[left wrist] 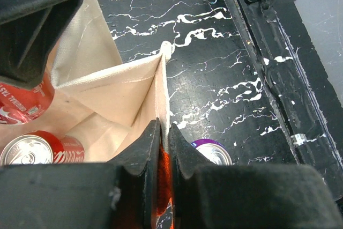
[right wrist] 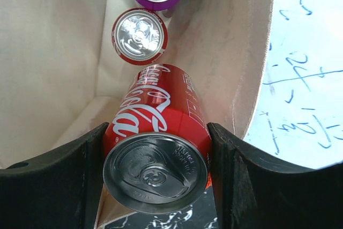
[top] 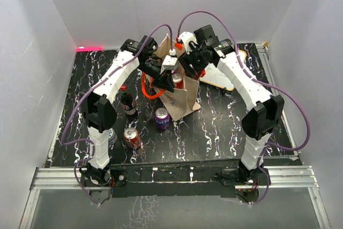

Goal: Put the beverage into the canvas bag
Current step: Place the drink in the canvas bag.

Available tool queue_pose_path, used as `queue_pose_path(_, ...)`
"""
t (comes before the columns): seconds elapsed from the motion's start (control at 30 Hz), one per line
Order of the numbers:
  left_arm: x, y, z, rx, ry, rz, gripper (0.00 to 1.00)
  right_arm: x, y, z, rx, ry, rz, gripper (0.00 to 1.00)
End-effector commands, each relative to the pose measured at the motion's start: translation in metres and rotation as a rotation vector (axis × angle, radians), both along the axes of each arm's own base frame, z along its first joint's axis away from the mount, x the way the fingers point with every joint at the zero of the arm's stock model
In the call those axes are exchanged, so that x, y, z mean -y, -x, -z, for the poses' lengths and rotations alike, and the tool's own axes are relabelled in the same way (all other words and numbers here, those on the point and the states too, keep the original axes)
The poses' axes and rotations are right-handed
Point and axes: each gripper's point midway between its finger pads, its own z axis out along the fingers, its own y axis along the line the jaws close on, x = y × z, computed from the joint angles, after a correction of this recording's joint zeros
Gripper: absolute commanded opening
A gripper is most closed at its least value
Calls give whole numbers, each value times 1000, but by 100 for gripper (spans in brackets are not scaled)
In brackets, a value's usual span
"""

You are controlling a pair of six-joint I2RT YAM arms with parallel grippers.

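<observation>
The beige canvas bag point(top: 181, 99) stands at mid-table with its mouth open. My left gripper point(left wrist: 164, 132) is shut on the bag's rim point(left wrist: 162, 87), with an orange strap point(left wrist: 163, 181) between the jaws. Over the bag's mouth my right gripper point(right wrist: 158, 138) is shut on the beverage, a red cola can point(right wrist: 161, 116) lying on its side with its top toward the camera. In the top view this right gripper point(top: 179, 73) holds the red can point(top: 177, 80) above the bag. Another red can point(right wrist: 139, 36) stands upright inside the bag point(right wrist: 59, 52).
A purple can point(top: 162, 118), a red can point(top: 132, 138) and a dark bottle point(top: 127, 103) stand on the black marbled table point(top: 214, 127) left of and before the bag. A white board with blue writing point(top: 225, 76) lies right of the bag. White walls enclose the table.
</observation>
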Motion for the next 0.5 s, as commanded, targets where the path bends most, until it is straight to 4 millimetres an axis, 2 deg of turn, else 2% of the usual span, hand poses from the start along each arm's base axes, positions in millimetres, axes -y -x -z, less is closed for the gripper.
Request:
queue_pose_path(0.0, -6, 24, -42, 72, 86, 45, 0, 16, -15, -65, 263, 30, -16, 8)
queue_pose_path(0.23, -10, 38, -48, 100, 127, 87, 0, 37, -23, -70, 321, 147, -28, 8)
queue_pose_path(0.47, -17, 53, -53, 124, 161, 118, 0, 51, -29, -74, 326, 172, -31, 8)
